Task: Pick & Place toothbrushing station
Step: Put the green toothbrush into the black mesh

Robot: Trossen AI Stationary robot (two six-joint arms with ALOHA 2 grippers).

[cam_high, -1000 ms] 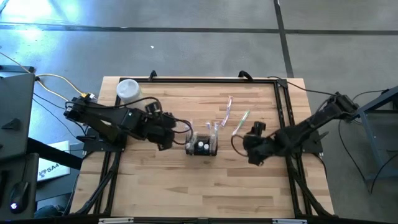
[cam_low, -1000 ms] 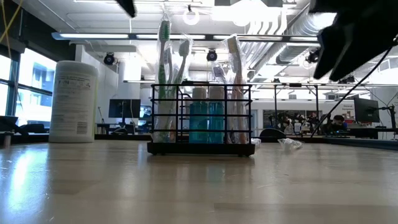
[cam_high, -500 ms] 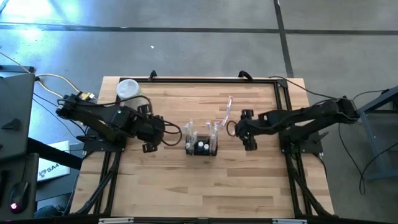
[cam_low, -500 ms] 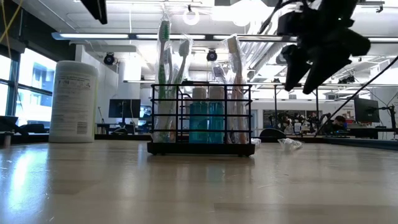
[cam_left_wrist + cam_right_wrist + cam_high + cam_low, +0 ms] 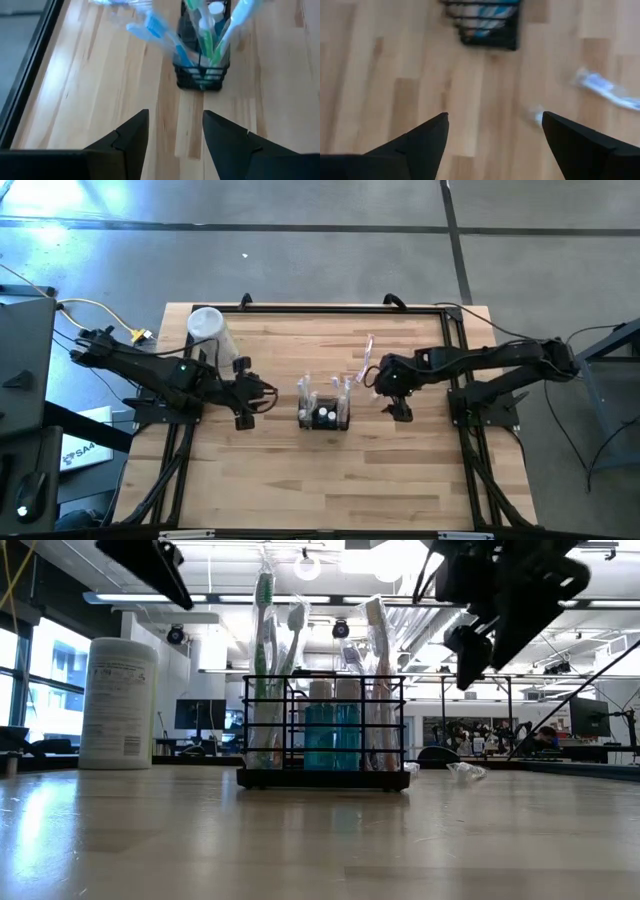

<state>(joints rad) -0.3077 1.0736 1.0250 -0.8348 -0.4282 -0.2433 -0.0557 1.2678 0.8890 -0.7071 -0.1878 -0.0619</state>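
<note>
The toothbrushing station (image 5: 325,411), a small black wire caddy holding upright toothbrushes and two blue bottles, stands by its base on the wooden table's middle (image 5: 322,732). My left gripper (image 5: 244,406) hovers open to its left, above the table; its wrist view shows the caddy (image 5: 202,62) ahead of the open fingers (image 5: 175,125). My right gripper (image 5: 399,404) hovers open to the caddy's right, pointing steeply down (image 5: 470,640). In the right wrist view the caddy (image 5: 487,25) lies beyond the wide-apart fingers (image 5: 495,120). Neither gripper touches anything.
A white lidded cylinder (image 5: 207,327) stands at the far left of the table (image 5: 118,703). A wrapped toothbrush (image 5: 367,358) lies flat behind the caddy's right, near my right gripper (image 5: 607,92). Black frame rails (image 5: 300,308) border the table. Bare wood spans the near half.
My left gripper has drawn back from the caddy toward the table's left edge and sunk a little, tipping further down. My right gripper has swung from the near right toward the far edge and the caddy, turning as it went. Both stay open; the caddy has not moved.
</note>
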